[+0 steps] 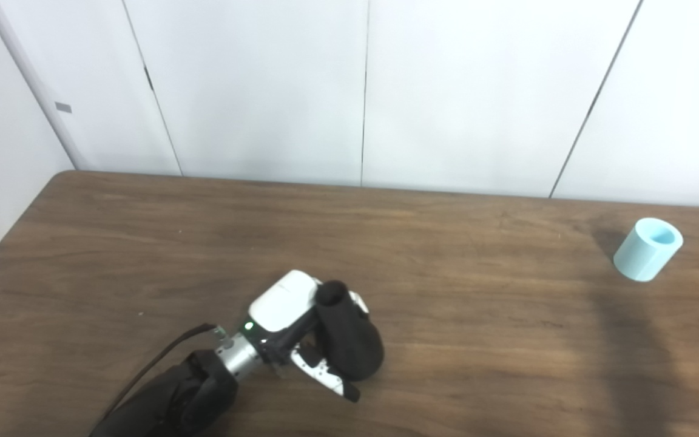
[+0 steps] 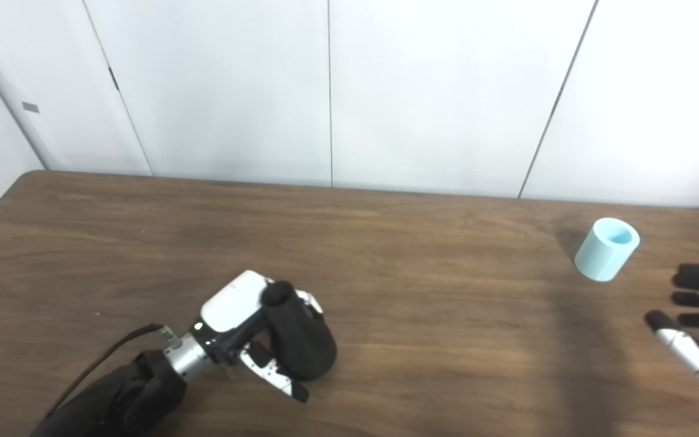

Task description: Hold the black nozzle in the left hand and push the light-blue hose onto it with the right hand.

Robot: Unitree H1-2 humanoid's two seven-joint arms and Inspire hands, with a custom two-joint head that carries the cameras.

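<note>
The left robot hand [image 2: 252,331] is gripping the black nozzle [image 2: 298,340] low over the tabletop [image 2: 416,315]; the right robot hand [image 2: 698,331] is waiting spread and empty (near the light-blue hose [image 2: 606,249], not touching).

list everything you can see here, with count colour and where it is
black nozzle: 1, black, near-left part of the table, inside the left hand's grasp
light-blue hose: 1, light blue, short open-topped piece standing on the far right of the table, nothing touching it
table: 1, dark brown wood grain, fills the lower part of both views
wall panels: white, behind the table
left hand: 1, white and black, closed around the nozzle
right hand: 1, black and silver, at the right edge, fingers spread, holding nothing
</note>
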